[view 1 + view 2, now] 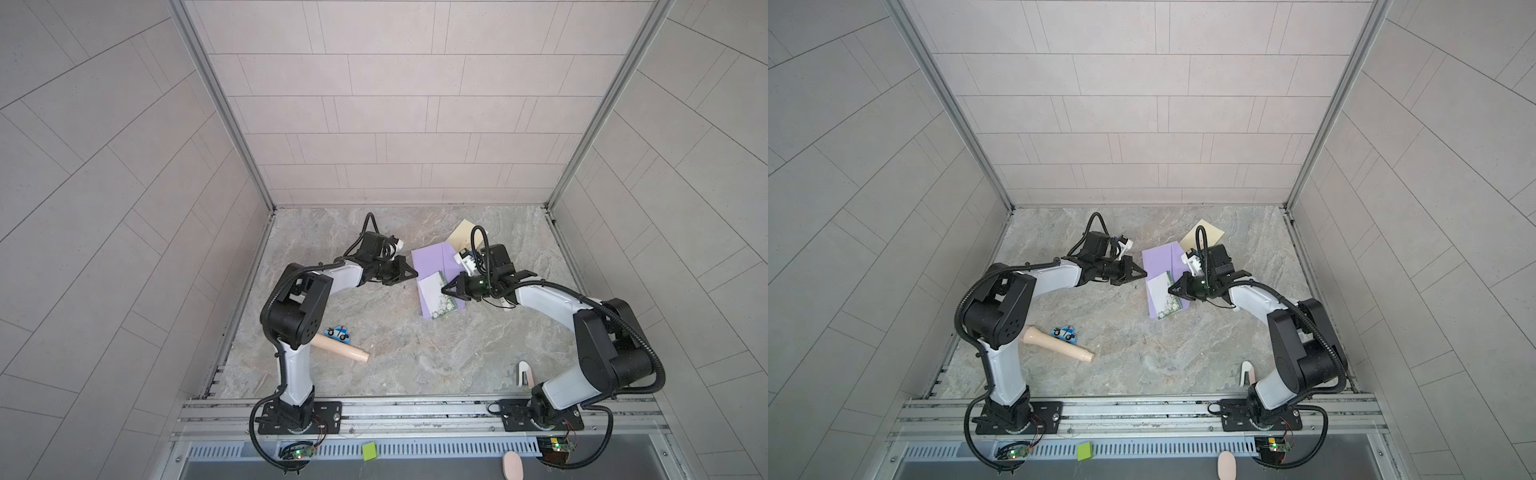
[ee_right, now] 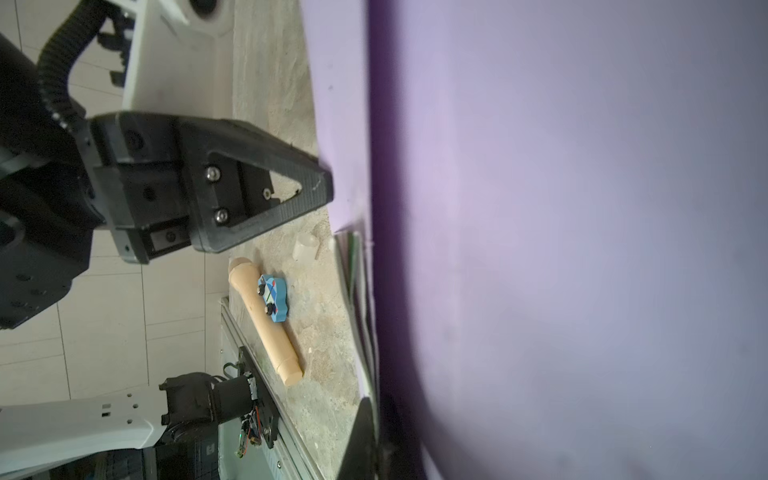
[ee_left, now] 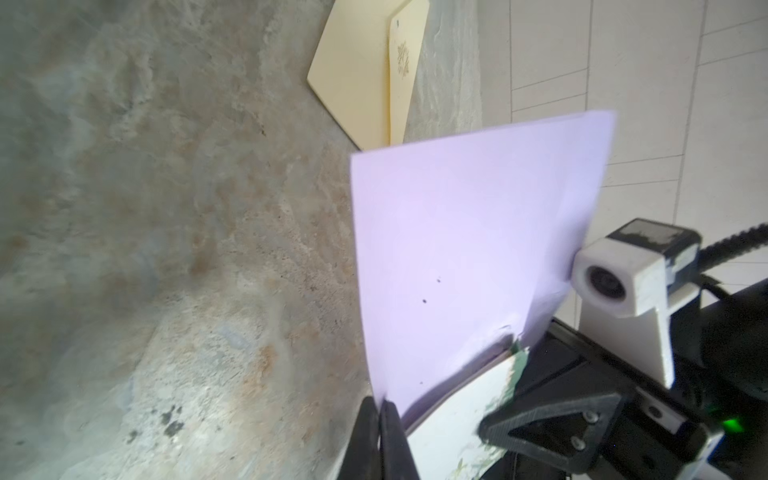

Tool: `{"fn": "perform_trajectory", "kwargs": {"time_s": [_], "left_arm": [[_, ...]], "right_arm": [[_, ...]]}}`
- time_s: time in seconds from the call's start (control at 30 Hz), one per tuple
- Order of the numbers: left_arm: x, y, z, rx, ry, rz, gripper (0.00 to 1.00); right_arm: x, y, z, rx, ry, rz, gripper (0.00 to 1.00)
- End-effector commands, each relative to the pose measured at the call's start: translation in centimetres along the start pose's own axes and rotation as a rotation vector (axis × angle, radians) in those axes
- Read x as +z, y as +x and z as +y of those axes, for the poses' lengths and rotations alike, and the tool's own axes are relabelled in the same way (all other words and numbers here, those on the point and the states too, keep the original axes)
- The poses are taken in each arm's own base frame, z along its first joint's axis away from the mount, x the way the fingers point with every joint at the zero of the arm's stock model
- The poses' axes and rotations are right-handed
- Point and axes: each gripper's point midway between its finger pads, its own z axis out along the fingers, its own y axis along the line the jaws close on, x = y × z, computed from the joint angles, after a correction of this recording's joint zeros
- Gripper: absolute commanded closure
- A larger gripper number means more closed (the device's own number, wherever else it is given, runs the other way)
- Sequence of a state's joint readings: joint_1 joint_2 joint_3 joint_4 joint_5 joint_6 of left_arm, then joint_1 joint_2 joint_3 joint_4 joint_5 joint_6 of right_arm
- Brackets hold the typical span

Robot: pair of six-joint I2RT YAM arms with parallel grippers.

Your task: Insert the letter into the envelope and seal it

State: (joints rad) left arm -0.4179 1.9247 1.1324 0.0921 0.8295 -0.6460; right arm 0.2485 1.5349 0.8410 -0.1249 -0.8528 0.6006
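A purple envelope (image 1: 432, 264) (image 1: 1160, 259) lies at the back middle of the stone table. The white letter (image 1: 436, 295) (image 1: 1160, 293), with a green floral edge, pokes out of its near end over a purple layer. My left gripper (image 1: 414, 274) (image 3: 380, 405) is shut on the envelope's left edge and holds the upper purple sheet (image 3: 465, 249) raised, with the letter (image 3: 457, 415) beneath it. My right gripper (image 1: 444, 288) (image 2: 376, 415) is shut on the letter's right edge (image 2: 353, 266). Purple paper (image 2: 561, 228) fills most of the right wrist view.
A cream envelope with a card (image 1: 465, 235) (image 3: 353, 83) lies behind the purple one. A wooden pin (image 1: 340, 349) (image 2: 266, 324) and a blue toy car (image 1: 337, 332) (image 2: 272, 297) sit near the left arm. A small white object (image 1: 523, 373) stands by the right base.
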Motion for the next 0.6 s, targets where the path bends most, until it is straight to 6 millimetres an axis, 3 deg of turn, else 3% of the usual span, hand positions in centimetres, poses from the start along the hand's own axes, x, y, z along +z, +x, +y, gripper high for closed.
{"fn": "perform_trajectory", "kwargs": {"time_s": [0.0, 0.2, 0.3, 0.47, 0.57], "left_arm": [[-1.0, 1.4, 3.0, 0.022, -0.170, 0.040, 1.00], [-0.7, 2.8, 6.3, -0.004, -0.299, 0.092, 1.00], [-0.4, 3.3, 7.0, -0.008, -0.325, 0.112, 1.00], [0.1, 2.7, 3.9, 0.012, -0.177, 0.096, 0.99], [-0.2, 1.4, 0.7, 0.031, -0.040, 0.044, 0.74]], "right_arm": [[-1.3, -0.9, -2.2, 0.026, 0.056, -0.057, 1.00], [-1.0, -0.6, -4.1, 0.061, 0.100, -0.054, 1.00], [-0.7, -0.6, -4.4, 0.076, 0.099, -0.055, 1.00], [-0.4, -0.3, -3.0, 0.054, 0.025, -0.035, 1.00], [-0.6, 0.4, -1.6, 0.014, -0.017, -0.004, 1.00]]}}
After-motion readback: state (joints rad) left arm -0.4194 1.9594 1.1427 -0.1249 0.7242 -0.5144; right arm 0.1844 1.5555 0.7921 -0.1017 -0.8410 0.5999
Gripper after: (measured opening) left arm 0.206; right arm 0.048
